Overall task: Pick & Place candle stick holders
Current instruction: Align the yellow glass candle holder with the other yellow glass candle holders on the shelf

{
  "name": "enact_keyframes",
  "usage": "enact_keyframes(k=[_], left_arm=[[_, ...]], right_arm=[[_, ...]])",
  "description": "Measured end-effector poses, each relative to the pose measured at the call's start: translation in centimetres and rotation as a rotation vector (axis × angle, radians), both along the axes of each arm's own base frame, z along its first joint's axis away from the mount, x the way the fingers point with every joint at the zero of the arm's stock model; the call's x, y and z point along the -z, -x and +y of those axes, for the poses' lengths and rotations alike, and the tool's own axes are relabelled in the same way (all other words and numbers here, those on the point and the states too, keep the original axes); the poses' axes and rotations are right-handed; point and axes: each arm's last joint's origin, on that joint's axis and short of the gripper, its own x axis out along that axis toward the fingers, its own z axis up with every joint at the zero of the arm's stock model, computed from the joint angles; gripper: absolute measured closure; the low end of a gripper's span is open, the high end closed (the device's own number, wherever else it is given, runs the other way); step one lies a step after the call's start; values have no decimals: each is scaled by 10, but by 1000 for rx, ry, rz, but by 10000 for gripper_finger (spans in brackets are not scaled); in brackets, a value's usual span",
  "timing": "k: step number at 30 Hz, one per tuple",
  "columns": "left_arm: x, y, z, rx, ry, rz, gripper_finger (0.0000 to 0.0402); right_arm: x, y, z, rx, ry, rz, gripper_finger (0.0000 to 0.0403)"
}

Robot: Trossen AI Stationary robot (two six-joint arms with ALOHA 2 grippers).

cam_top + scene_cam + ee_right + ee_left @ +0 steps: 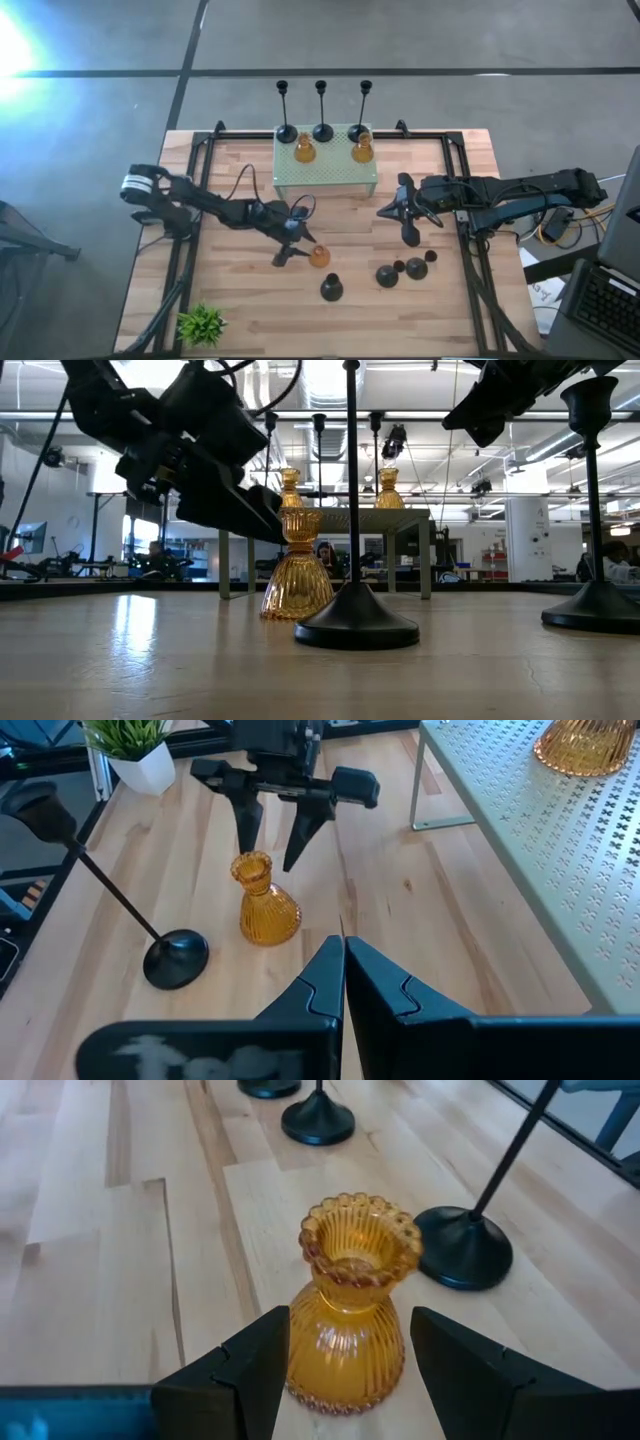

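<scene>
An amber glass holder (319, 256) stands upright on its base on the table, in front of the mint-green stand; it also shows in the left wrist view (350, 1315). My left gripper (297, 250) is open, and its fingers (262, 1365) stand on either side of the holder's neck, just short of it. Two more amber holders (304, 151) and three tall black stems (322, 130) stand on the stand. Three black stemmed holders with dome bases (331, 288) stand on the table near the front. My right gripper (343, 955) is shut and empty, above the table to the right of the stand (398, 222).
The mint-green perforated stand (325, 180) sits at the table's far middle. A small green plant (202, 322) stands at the near left corner. Two of the black holders (387, 275) stand close together right of the amber one. Black frame rails run along the table's sides.
</scene>
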Motion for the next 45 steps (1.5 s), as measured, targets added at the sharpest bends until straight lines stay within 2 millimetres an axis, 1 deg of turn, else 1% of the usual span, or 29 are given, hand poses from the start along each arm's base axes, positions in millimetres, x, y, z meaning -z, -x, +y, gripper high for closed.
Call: enact_keyframes(k=[7,11,20,25,28,32,39,45], left_arm=[[1,-14,-1,12,11,4,188],[2,-21,-3,57,38,6,188],[8,-30,-3,69,46,23,188],[4,-35,-4,82,53,4,188],[1,-37,-4,78,60,-4,197],[1,-36,-5,90,73,4,234],[2,-35,-5,84,92,27,234],[-2,-37,-5,67,111,35,234]], right_arm=[[1,1,0,0,1,10,394],[1,1,0,0,1,11,394],[1,1,0,0,1,15,394],[2,1,0,0,1,18,394],[2,1,0,-1,1,19,394],[2,1,0,-1,1,20,394],[3,1,0,0,1,26,394],[3,1,0,0,1,27,394]])
